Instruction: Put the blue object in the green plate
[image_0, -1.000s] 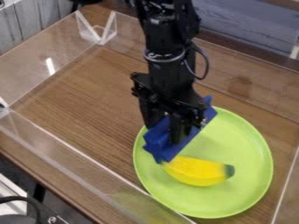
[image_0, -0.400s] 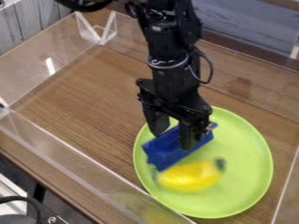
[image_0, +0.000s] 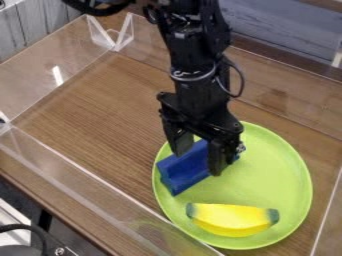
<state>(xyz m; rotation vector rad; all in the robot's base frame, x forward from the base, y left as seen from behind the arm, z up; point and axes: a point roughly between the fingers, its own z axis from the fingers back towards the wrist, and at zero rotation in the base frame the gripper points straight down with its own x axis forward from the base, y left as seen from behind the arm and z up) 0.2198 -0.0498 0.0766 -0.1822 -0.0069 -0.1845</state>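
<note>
The blue object (image_0: 183, 169), a dark blue grooved block, rests tilted in the left part of the green plate (image_0: 297, 168), its lower end near the plate's left rim. My gripper (image_0: 201, 150) points straight down right over it. Its black fingers (image_0: 170, 138) stand spread on either side of the block's upper end, and the jaws look open rather than clamped on it. The block's top end is partly hidden behind the fingers.
A yellow banana-shaped piece (image_0: 234, 217) lies in the front of the plate. Clear plastic walls (image_0: 54, 75) enclose the wooden table (image_0: 94, 110) on the left, back and front. A small clear stand (image_0: 114, 32) is at the back.
The blue block has come down from the raised grip onto the plate and the fingers have spread apart. The yellow piece has slid toward the plate's front right.
</note>
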